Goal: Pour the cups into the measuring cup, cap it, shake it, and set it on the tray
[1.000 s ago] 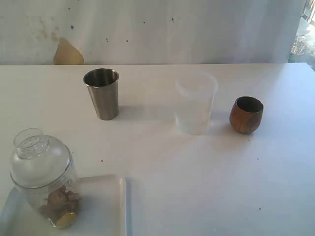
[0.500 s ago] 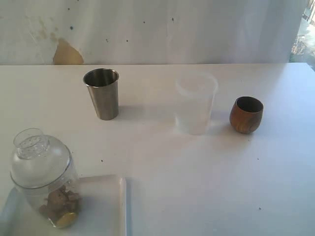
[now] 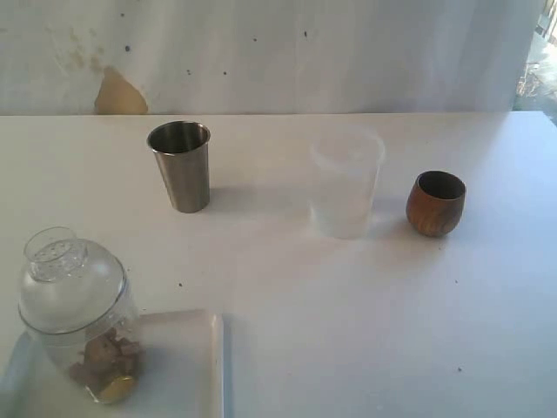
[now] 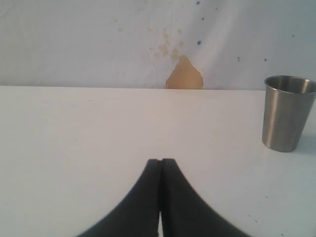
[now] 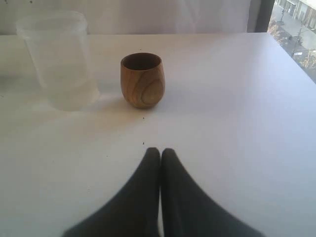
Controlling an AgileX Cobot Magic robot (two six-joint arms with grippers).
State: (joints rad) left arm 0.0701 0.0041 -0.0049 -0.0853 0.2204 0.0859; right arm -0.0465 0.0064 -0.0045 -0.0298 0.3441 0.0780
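On the white, smooth tabletop (image 3: 348,305) I count three open cups standing upright in a loose row, well apart from one another: one tapered tumbler (image 3: 180,165) of brushed steel with a dull grey sheen, one frosted translucent plastic cup (image 3: 346,183) with nearly straight walls and a thicker rim, and one short, rounded wooden cup (image 3: 435,203), brown with visible grain and a dark inside. The frosted cup is in the middle, with the wooden cup near it on one side and the steel tumbler farther off on the other. Toward the near corner lies one flat white tray (image 3: 187,357) with a rounded corner and a low raised rim, and on it stands the single clear plastic measuring cup (image 3: 87,344). Its one cap (image 3: 70,292) is seated on top, a clear dome ending in a short neck dotted with small holes. Through the cup's wall I see a small heap of brownish pieces and one round golden bit at the bottom. Behind everything hangs a pale, speckled wall with one tan patch (image 3: 119,94). There are two grippers, both smooth and black: the left gripper (image 4: 160,163) has its tapered fingers pressed together on nothing, and the right gripper (image 5: 160,150) is likewise closed tight and empty, above bare tabletop with the wooden cup ahead of it.
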